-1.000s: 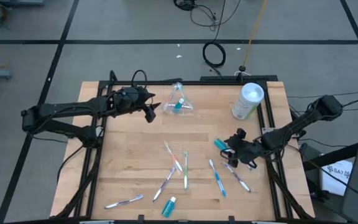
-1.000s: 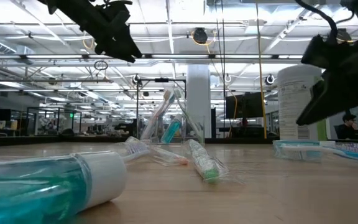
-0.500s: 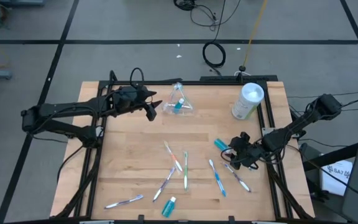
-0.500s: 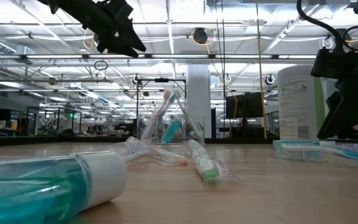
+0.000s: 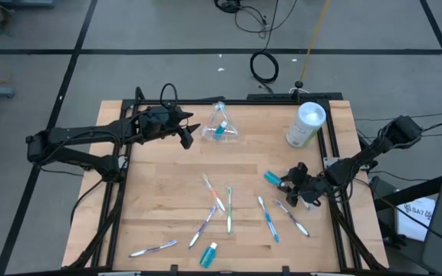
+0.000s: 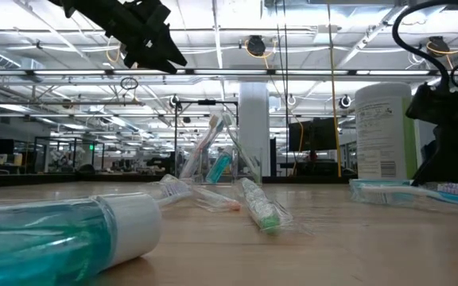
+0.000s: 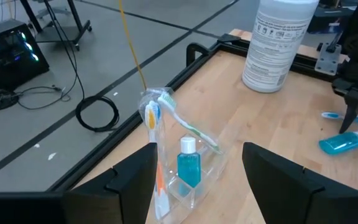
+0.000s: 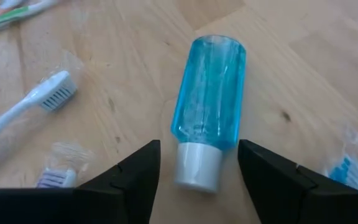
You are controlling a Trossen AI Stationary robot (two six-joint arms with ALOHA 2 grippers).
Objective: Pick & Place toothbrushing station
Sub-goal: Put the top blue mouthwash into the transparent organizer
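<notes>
- At about four o'clock on the wooden table (image 5: pixel 159 192), the right gripper (image 5: pixel 291 184) is low over a small blue bottle (image 8: pixel 209 109) with a white cap; its two fingers are spread, one on each side of the cap end, and do not touch it.
- That blue bottle lies flat on the wood, with a white-headed toothbrush (image 8: pixel 23 112) lying just beside it.
- At about eleven o'clock, the left gripper (image 5: pixel 184 138) hangs above the table with its fingers spread wide and nothing between them, just beside the clear holder (image 5: pixel 219 128).
- The clear holder stands near twelve o'clock and has two toothbrushes (image 7: pixel 188 124) and a small blue bottle (image 7: pixel 189 163) inside it.
- A tall white canister (image 5: pixel 306 124) stands upright at about one o'clock, near the table's edge.
- Around the middle and towards six o'clock, several toothbrushes (image 5: pixel 219 201) lie scattered flat, some close to each other.
- Another little blue bottle (image 5: pixel 209 254) lies at six o'clock, close to the near edge; one more toothbrush (image 5: pixel 153 248) lies at about seven o'clock.
</notes>
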